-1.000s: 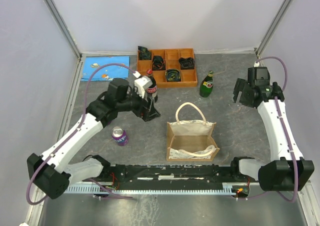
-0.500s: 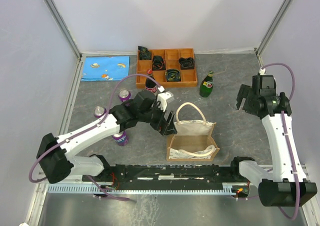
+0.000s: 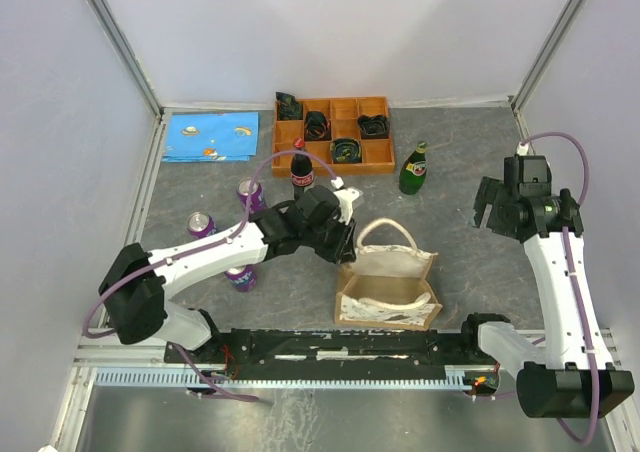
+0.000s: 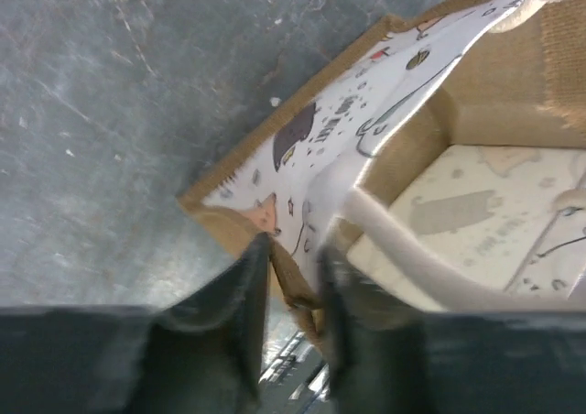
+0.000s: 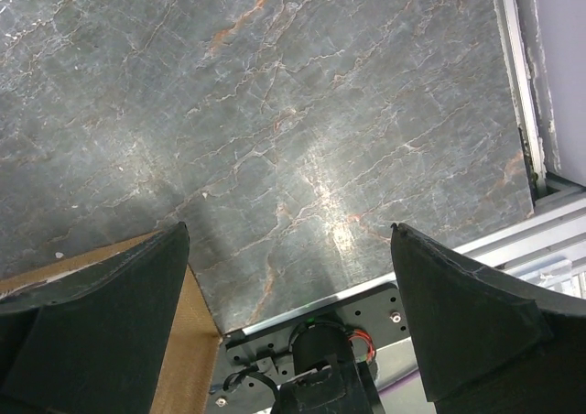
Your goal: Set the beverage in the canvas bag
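At the canvas bag (image 3: 390, 264) left rim, left gripper (image 4: 293, 258) jaws are pinched on the wall. Right gripper (image 5: 288, 240) jaws wide, empty. Cans (image 3: 249, 194) and bottles (image 3: 302, 169) stand outside on the surface (image 3: 470, 142). Canvas bag looks soft, light, likely to slide. Cans rigid, slick: grip mid-body.

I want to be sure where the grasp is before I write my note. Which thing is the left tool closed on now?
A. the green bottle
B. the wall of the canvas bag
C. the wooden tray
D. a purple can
B: the left wrist view shows the left tool pinching the wall of the canvas bag near a corner, with one side of the tool inside the bag and one outside.
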`<state>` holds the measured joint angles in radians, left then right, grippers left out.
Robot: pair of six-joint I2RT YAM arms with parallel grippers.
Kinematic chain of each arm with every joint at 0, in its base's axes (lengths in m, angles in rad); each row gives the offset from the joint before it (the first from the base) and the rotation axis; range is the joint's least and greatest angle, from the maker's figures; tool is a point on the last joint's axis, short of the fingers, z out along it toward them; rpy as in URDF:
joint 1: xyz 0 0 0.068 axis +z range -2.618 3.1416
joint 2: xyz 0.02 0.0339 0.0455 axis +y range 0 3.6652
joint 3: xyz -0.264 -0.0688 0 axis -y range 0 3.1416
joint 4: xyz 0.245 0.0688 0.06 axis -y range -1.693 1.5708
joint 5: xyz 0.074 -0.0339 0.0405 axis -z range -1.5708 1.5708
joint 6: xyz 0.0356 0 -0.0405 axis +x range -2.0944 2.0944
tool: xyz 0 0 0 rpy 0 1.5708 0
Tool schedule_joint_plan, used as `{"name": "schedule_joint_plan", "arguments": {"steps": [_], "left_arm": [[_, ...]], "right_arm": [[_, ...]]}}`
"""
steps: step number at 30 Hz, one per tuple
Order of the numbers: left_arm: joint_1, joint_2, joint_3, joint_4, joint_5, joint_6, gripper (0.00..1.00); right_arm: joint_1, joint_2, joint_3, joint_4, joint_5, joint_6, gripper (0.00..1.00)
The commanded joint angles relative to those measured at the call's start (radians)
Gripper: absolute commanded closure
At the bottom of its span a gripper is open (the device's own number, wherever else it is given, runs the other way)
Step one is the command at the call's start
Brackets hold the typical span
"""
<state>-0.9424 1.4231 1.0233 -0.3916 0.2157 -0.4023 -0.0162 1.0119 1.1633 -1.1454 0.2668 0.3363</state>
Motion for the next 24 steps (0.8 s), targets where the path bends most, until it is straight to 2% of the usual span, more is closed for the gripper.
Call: {"name": "schedule_joint_plan", "arguments": {"steps": [1,2,3,7,14,20,24], "left_arm": [[-0.010,0.029,0.115,-0.016,-0.070,0.084,0.85],[-0.009,0.034,0.137,-0.029,-0.073,0.121,0.93],[-0.009,0.039,0.162,-0.046,-0.075,0.164,0.97],[0.011,0.072,0.258,-0.136,-0.046,0.329,0.97],[0.116,0.163,0.393,-0.215,0.093,0.600,0.97],[0.157,0.292,0.515,-0.276,0.137,0.725,0.97],[0.162,0.367,0.585,-0.301,0.155,0.759,0.97]], "right_arm": [[-0.005,-0.022,0.033,-0.006,-0.018,-0.034,0.01],[-0.005,-0.022,0.039,-0.004,-0.034,-0.048,0.01],[-0.005,-0.024,0.046,0.002,-0.058,-0.065,0.03],[-0.002,-0.028,0.072,0.031,-0.237,-0.157,0.07],[0.010,-0.036,0.087,0.095,-0.610,-0.236,0.12],[0.022,-0.068,0.110,0.116,-0.813,-0.246,0.16],[0.028,-0.127,0.083,0.161,-0.863,-0.195,0.17]]}}
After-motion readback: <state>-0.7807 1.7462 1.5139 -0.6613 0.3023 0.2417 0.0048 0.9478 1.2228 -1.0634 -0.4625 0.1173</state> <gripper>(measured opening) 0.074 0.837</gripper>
